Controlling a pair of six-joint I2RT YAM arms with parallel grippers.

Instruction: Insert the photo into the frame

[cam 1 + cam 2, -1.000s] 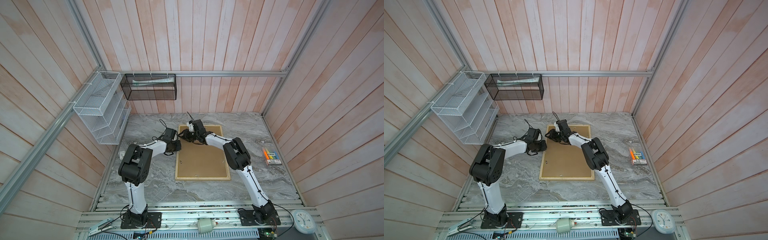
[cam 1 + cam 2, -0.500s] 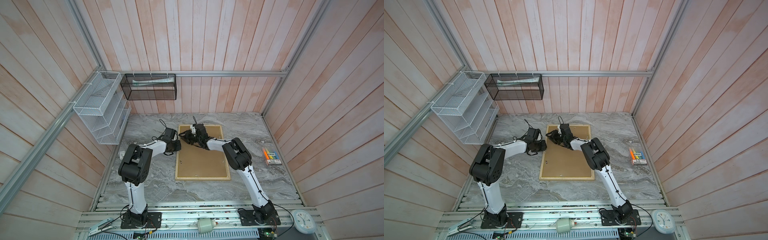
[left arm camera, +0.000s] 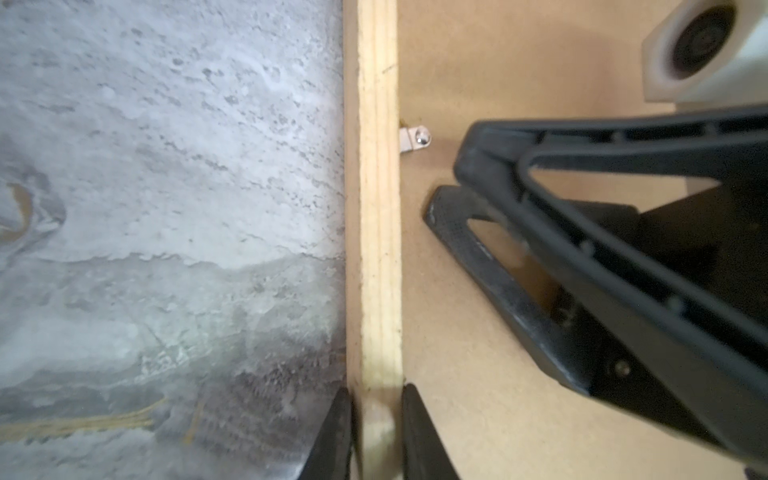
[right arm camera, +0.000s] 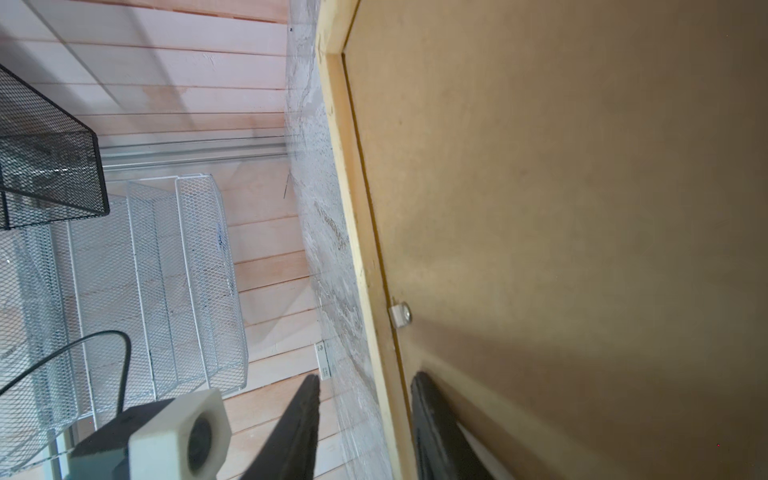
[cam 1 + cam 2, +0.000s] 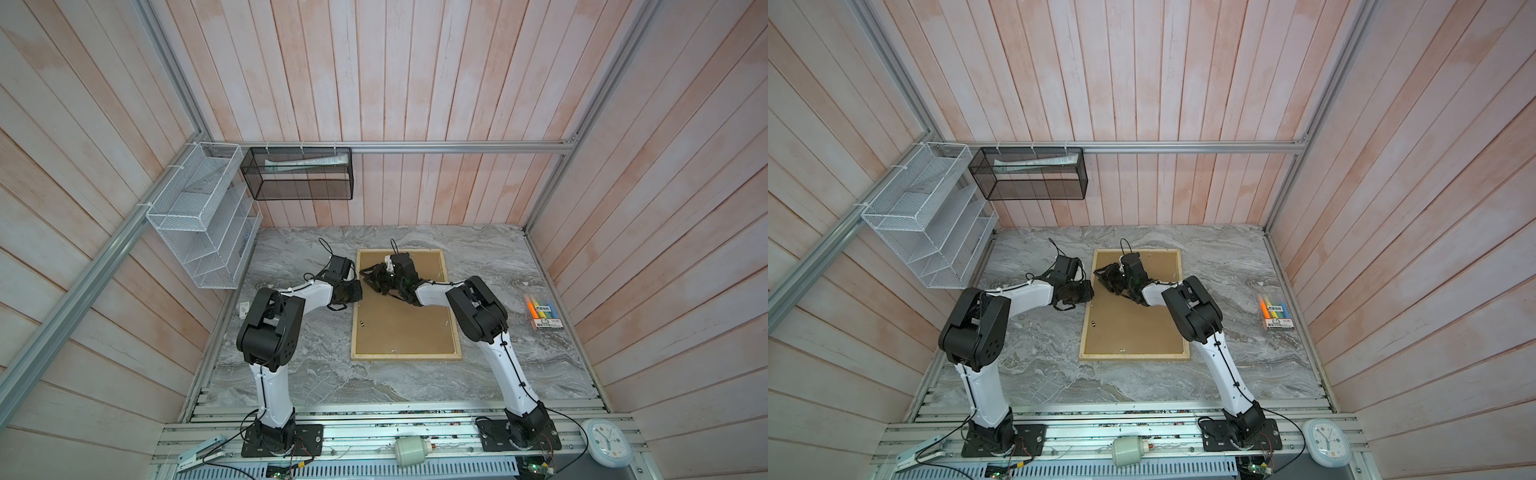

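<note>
Since 1 second ago my right gripper (image 5: 368, 282) has slid nearer along the left side of the frame (image 5: 405, 328), away from its far corner, while my left gripper (image 5: 353, 291) has stayed on the left rail.

Nearest my bases, the frame lies flat on the desk (image 5: 311, 374), brown back up, pale rails all around. Partway up the left rail, my left gripper (image 3: 376, 411) pinches the wood: 1 finger on the outer side against the desk, the other on the inner side against the back board.

Just beyond it, my right gripper (image 3: 446, 183) hangs over the back board close inside the same rail, its 2 fingers spread and clamping nothing. A small metal clip (image 3: 415, 139) sits on the rail's inner edge just beside its tips, not touched.

A pack of markers (image 5: 542, 318) lies well apart by the desk's right edge. Farthest off, a white wire rack (image 5: 203, 220) and a black mesh basket (image 5: 299, 174) hang on the walls.
</note>
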